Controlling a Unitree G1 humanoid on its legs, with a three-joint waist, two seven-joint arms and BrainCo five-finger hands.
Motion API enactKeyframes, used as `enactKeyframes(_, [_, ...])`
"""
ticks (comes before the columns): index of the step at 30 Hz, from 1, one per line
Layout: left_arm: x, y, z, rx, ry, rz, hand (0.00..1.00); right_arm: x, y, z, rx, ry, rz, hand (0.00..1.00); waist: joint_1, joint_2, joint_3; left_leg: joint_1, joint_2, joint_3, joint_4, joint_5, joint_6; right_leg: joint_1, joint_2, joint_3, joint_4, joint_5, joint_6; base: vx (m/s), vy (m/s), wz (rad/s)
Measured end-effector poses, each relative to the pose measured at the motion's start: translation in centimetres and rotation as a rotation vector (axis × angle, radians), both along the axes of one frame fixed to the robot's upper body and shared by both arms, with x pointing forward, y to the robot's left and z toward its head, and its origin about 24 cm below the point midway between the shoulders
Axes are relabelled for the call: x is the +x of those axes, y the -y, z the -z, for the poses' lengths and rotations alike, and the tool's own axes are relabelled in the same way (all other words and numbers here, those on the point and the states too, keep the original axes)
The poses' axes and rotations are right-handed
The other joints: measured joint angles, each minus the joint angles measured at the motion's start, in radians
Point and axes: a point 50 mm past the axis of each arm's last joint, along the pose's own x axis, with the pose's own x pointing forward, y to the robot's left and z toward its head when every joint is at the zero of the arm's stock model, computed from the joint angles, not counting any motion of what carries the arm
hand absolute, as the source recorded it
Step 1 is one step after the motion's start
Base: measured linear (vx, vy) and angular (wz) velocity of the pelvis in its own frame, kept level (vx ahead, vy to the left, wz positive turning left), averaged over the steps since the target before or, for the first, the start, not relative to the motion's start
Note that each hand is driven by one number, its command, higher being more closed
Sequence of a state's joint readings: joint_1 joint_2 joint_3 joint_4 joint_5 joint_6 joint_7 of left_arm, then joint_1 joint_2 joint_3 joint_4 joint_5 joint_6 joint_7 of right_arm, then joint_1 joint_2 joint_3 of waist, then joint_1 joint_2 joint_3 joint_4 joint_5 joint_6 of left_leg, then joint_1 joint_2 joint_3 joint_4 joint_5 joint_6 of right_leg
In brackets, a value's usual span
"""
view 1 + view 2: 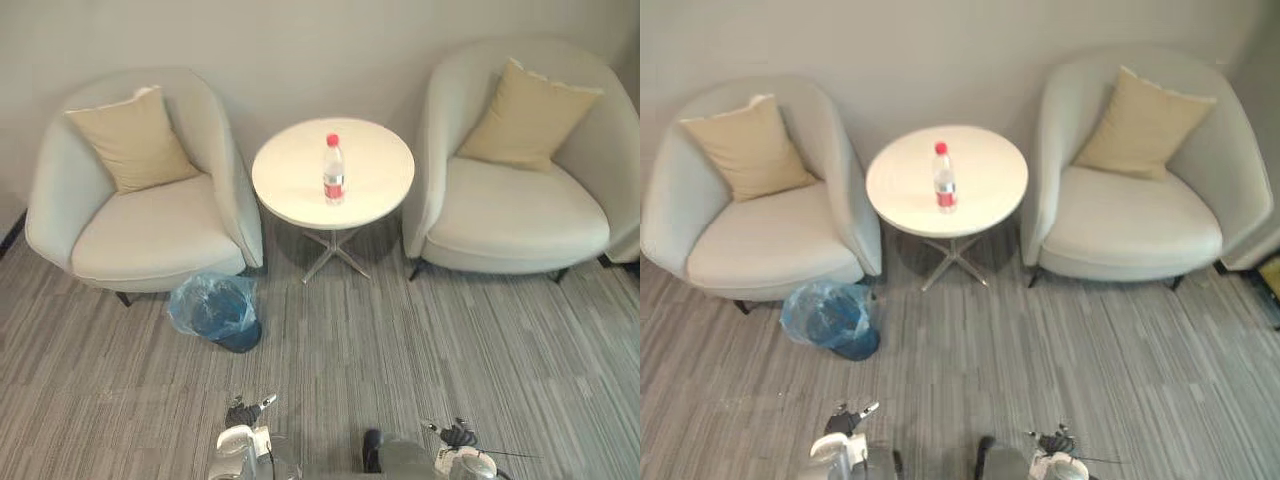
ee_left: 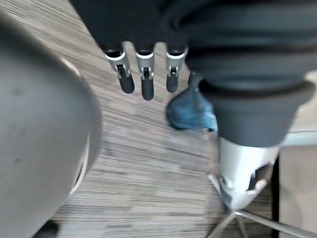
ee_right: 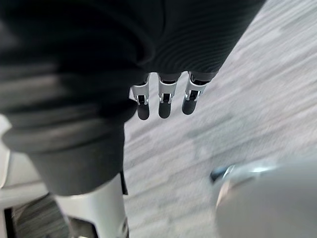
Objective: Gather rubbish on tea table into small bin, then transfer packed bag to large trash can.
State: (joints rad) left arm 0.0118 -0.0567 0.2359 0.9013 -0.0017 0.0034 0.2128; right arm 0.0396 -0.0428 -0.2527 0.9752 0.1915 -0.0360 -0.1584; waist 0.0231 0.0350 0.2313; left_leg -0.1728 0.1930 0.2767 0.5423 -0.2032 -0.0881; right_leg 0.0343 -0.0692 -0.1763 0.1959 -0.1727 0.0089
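On white table (image 1: pixel 375 150), upright bottle (image 1: pixel 334 172); on floor (image 1: pixel 400 340) nearby, blue-bagged small bin (image 1: pixel 218 312); left hand (image 2: pixel 147 82) and right hand (image 3: pixel 164 103) loosely spread.

2 head views look steeply down from high up and well back at a round tea table (image 1: pixel 290 170) against the wall. The table stands between the left armchair (image 1: pixel 150 235) and the right armchair (image 1: pixel 520 215). Both views share these, the small bin (image 1: pixel 215 308) and the carpet (image 1: pixel 430 340), from slightly offset positions. The left wrist view looks along the left hand (image 2: pixel 143 84) from very close, down at carpet, and shares the bin. The right wrist view looks past the right hand (image 3: pixel 164 103) at carpet, equally close.
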Motion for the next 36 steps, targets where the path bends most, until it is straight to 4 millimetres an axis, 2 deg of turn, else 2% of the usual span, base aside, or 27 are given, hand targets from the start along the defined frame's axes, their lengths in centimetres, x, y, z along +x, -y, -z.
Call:
enactKeyframes(1, [0.0, 0.1, 0.0, -0.001, -0.001, 0.001, 0.00, -0.1, 0.0, 0.0, 0.001, 0.003, 0.005, 0.00, 0.006, 0.002, -0.003, 0.001, -0.025, -0.012, -0.145, 0.025, 0.001, 0.006, -0.001, 0.003, -0.005, -0.009, 0.010, 0.33, 0.169, -0.11])
enactKeyframes(2, [0.0, 0.2, 0.0, -0.005, -0.004, 0.002, 0.00, -0.4, 0.2, 0.0, -0.004, -0.004, 0.008, 0.00, 0.019, 0.009, -0.010, 0.000, -0.051, -0.044, -0.290, 0.106, -0.003, 0.006, 0.002, 0.014, -0.003, -0.024, 0.025, 0.35, 0.190, -0.39])
enactKeyframes(3, [0.0, 0.1, 0.1, 0.000, -0.007, 0.012, 0.00, -0.9, 0.2, 0.3, 0.000, -0.024, 0.010, 0.00, 0.036, 0.004, -0.021, 0.020, -0.076, -0.051, -0.318, 0.174, 0.022, 0.015, -0.002, 0.046, 0.001, -0.030, 0.044, 0.42, 0.196, -0.30])
enactKeyframes(4, [-0.2, -0.4, 0.1, 0.012, -0.017, 0.015, 0.00, -0.9, -0.2, 0.3, 0.010, -0.027, 0.009, 0.00, 0.030, -0.017, -0.027, 0.037, -0.096, -0.044, -0.328, 0.180, 0.037, 0.036, -0.021, 0.052, -0.010, -0.026, 0.051, 0.47, 0.183, -0.13])
enactKeyframes(5, [-0.3, -0.8, 0.2, 0.027, -0.024, 0.022, 0.00, -1.6, -0.8, 0.7, 0.028, -0.051, 0.012, 0.00, 0.028, -0.046, -0.042, 0.039, -0.118, -0.034, -0.315, 0.160, 0.063, 0.054, -0.045, 0.055, -0.033, -0.025, 0.060, 0.55, 0.213, 0.09])
enactKeyframes(6, [-0.3, -1.1, 0.2, 0.035, -0.027, 0.025, 0.00, -2.1, -1.1, 0.9, 0.040, -0.068, 0.014, 0.00, 0.034, -0.063, -0.052, 0.043, -0.136, -0.023, -0.292, 0.130, 0.074, 0.066, -0.067, 0.065, -0.031, -0.028, 0.067, 0.43, 0.184, -0.04])
enactKeyframes(8, [-0.6, -1.1, 0.3, 0.035, -0.039, 0.028, 0.00, -2.0, -1.4, 0.9, 0.035, -0.071, -0.012, 0.00, 0.041, -0.067, -0.057, 0.102, -0.161, 0.003, -0.314, 0.085, 0.083, 0.060, -0.091, 0.108, 0.053, -0.046, 0.095, 0.34, 0.188, -0.32])
enactKeyframes(9, [-0.9, -1.0, 0.6, 0.031, -0.060, 0.036, 0.00, -1.7, -0.9, 0.7, 0.015, -0.063, -0.033, 0.00, 0.035, -0.059, -0.062, 0.151, -0.173, 0.018, -0.348, 0.058, 0.086, -0.020, -0.106, 0.142, 0.252, -0.057, 0.115, 0.28, 0.195, -0.37])
enactKeyframes(11, [-1.1, -1.1, 0.7, 0.040, -0.078, 0.059, 0.00, -1.5, -0.9, 0.6, 0.011, -0.053, -0.053, 0.00, 0.023, -0.060, -0.065, 0.210, -0.193, 0.019, -0.367, 0.032, 0.085, -0.148, -0.133, 0.163, 0.556, -0.030, 0.153, 0.27, 0.166, -0.10])
enactKeyframes(13, [-1.5, -1.3, 0.9, 0.048, -0.103, 0.076, 0.00, -1.1, -1.0, 0.6, 0.013, -0.046, -0.067, 0.00, 0.015, -0.064, -0.068, 0.294, -0.201, 0.026, -0.392, 0.021, 0.083, -0.222, -0.153, 0.132, 0.724, -0.050, 0.143, 0.34, 0.093, 0.08])
enactKeyframes(15, [-1.7, -1.2, 1.1, 0.046, -0.113, 0.086, 0.00, -0.9, -1.0, 0.5, 0.011, -0.043, -0.074, 0.00, 0.013, -0.059, -0.069, 0.353, -0.192, 0.021, -0.431, 0.021, 0.082, -0.244, -0.160, 0.055, 0.684, -0.092, 0.108, 0.33, -0.020, 0.16])
enactKeyframes(16, [-1.8, -1.1, 1.1, 0.045, -0.118, 0.094, 0.00, -0.7, -0.9, 0.5, 0.009, -0.038, -0.075, 0.00, 0.010, -0.052, -0.070, 0.367, -0.174, 0.015, -0.434, 0.022, 0.080, -0.260, -0.152, 0.013, 0.606, -0.102, 0.094, 0.31, -0.069, 0.20])
enactKeyframes(18, [-1.8, -1.0, 1.1, 0.043, -0.120, 0.100, 0.00, -0.2, -0.7, 0.3, 0.004, -0.028, -0.079, 0.00, 0.005, -0.040, -0.066, 0.372, -0.141, -0.005, -0.432, 0.022, 0.078, -0.282, -0.100, 0.002, 0.389, -0.073, 0.063, 0.33, -0.178, 0.22])
enactKeyframes(19, [-2.0, -1.1, 1.2, 0.043, -0.124, 0.105, 0.00, -0.4, -0.8, 0.4, 0.006, -0.031, -0.080, 0.00, -0.004, -0.045, -0.068, 0.377, -0.137, -0.023, -0.432, 0.020, 0.066, -0.274, -0.072, 0.026, 0.222, 0.018, 0.045, 0.40, -0.252, 0.28])
enactKeyframes(20, [-2.1, -1.5, 1.2, 0.049, -0.124, 0.111, 0.00, -0.7, -0.9, 0.5, 0.013, -0.041, -0.077, 0.00, -0.009, -0.066, -0.071, 0.386, -0.152, -0.041, -0.432, 0.009, 0.045, -0.256, -0.068, 0.058, 0.123, 0.152, 0.022, 0.41, -0.263, 0.16])
enactKeyframes(21, [-2.0, -0.9, 1.3, 0.034, -0.131, 0.111, 0.00, -0.2, -0.3, 0.3, 0.003, -0.031, -0.071, 0.00, -0.012, -0.027, -0.057, 0.410, -0.124, -0.057, -0.435, -0.011, 0.016, -0.247, -0.040, 0.061, 0.148, 0.154, 0.006, 0.28, -0.160, 0.00])
enactKeyframes(24, [-2.2, 0.4, 1.5, -0.006, -0.130, 0.093, 0.00, -0.1, 0.4, 0.3, -0.010, -0.034, -0.058, 0.00, -0.013, 0.018, -0.062, 0.404, -0.092, -0.080, -0.380, 0.004, -0.005, -0.219, -0.014, 0.050, 0.139, 0.099, -0.011, 0.27, -0.197, -0.07])
enactKeyframes(25, [-2.1, 0.5, 1.4, -0.010, -0.128, 0.095, 0.00, -0.2, 0.4, 0.3, -0.010, -0.037, -0.057, 0.00, -0.017, 0.014, -0.058, 0.383, -0.083, -0.091, -0.325, 0.004, -0.005, -0.200, -0.014, 0.041, 0.128, 0.093, -0.012, 0.20, -0.204, 0.37])
enactKeyframes(26, [-1.8, 0.7, 1.3, -0.012, -0.116, 0.096, 0.00, -0.4, 0.4, 0.3, -0.010, -0.042, -0.056, 0.00, -0.017, 0.013, -0.055, 0.334, -0.065, -0.104, -0.194, 0.006, -0.009, -0.155, -0.013, 0.023, 0.095, 0.081, -0.015, 0.14, -0.193, 0.52])
enactKeyframes(28, [-1.2, 0.8, 1.0, -0.013, -0.087, 0.092, 0.00, -0.8, 0.3, 0.5, -0.009, -0.056, -0.060, 0.00, -0.005, 0.001, -0.048, 0.239, -0.023, -0.102, 0.039, 0.038, -0.056, -0.092, -0.015, 0.005, 0.065, 0.065, -0.019, 0.13, -0.137, 0.41])
enactKeyframes(29, [-1.0, 0.8, 0.9, -0.010, -0.074, 0.090, 0.00, -1.1, 0.3, 0.6, -0.010, -0.063, -0.063, 0.00, 0.006, 0.001, -0.047, 0.202, -0.001, -0.089, 0.114, 0.029, -0.048, -0.065, -0.014, -0.004, 0.049, 0.058, -0.022, 0.10, -0.055, 0.15])
enactKeyframes(30, [-0.8, 0.9, 0.8, -0.011, -0.066, 0.091, 0.00, -1.2, 0.2, 0.6, -0.010, -0.067, -0.061, 0.00, 0.009, 0.000, -0.047, 0.173, 0.005, -0.071, 0.119, 0.008, -0.033, -0.049, -0.014, -0.007, 0.031, 0.056, -0.020, 0.08, -0.041, 0.05])
enactKeyframes(31, [-0.7, 0.9, 0.8, -0.012, -0.062, 0.091, 0.00, -1.3, 0.2, 0.6, -0.010, -0.069, -0.060, 0.00, 0.009, -0.001, -0.047, 0.158, 0.001, -0.062, 0.086, -0.004, -0.026, -0.041, -0.014, -0.006, 0.017, 0.051, -0.010, 0.12, 0.016, -0.09])
enactKeyframes(33, [-0.6, 1.0, 0.7, -0.012, -0.056, 0.096, 0.00, -1.3, 0.2, 0.6, -0.009, -0.070, -0.056, 0.00, 0.012, 0.000, -0.047, 0.156, -0.049, -0.085, -0.168, -0.006, -0.018, -0.033, -0.019, 0.018, 0.001, 0.064, 0.007, 0.12, 0.076, -0.27])
enactKeyframes(34, [-0.6, 1.0, 0.7, -0.012, -0.056, 0.102, 0.00, -1.2, 0.3, 0.6, -0.010, -0.068, -0.055, 0.00, 0.012, 0.004, -0.049, 0.162, -0.065, -0.108, -0.273, 0.026, -0.014, -0.036, -0.018, 0.023, 0.001, 0.065, 0.011, 0.14, 0.162, -0.38])
enactKeyframes(35, [-0.6, 1.2, 0.7, -0.014, -0.058, 0.111, 0.00, -1.3, 0.4, 0.6, -0.013, -0.071, -0.056, 0.00, 0.018, 0.012, -0.053, 0.174, -0.082, -0.136, -0.359, 0.097, -0.013, -0.041, -0.011, 0.044, 0.006, 0.060, 0.027, 0.14, 0.163, -0.27])
enactKeyframes(36, [-0.8, 0.9, 0.8, -0.006, -0.068, 0.114, 0.00, -1.2, 0.2, 0.6, -0.010, -0.066, -0.058, 0.00, 0.018, 0.000, -0.062, 0.193, -0.098, -0.132, -0.385, 0.102, -0.005, -0.030, -0.015, 0.059, -0.020, 0.072, 0.043, 0.18, 0.194, -0.23])
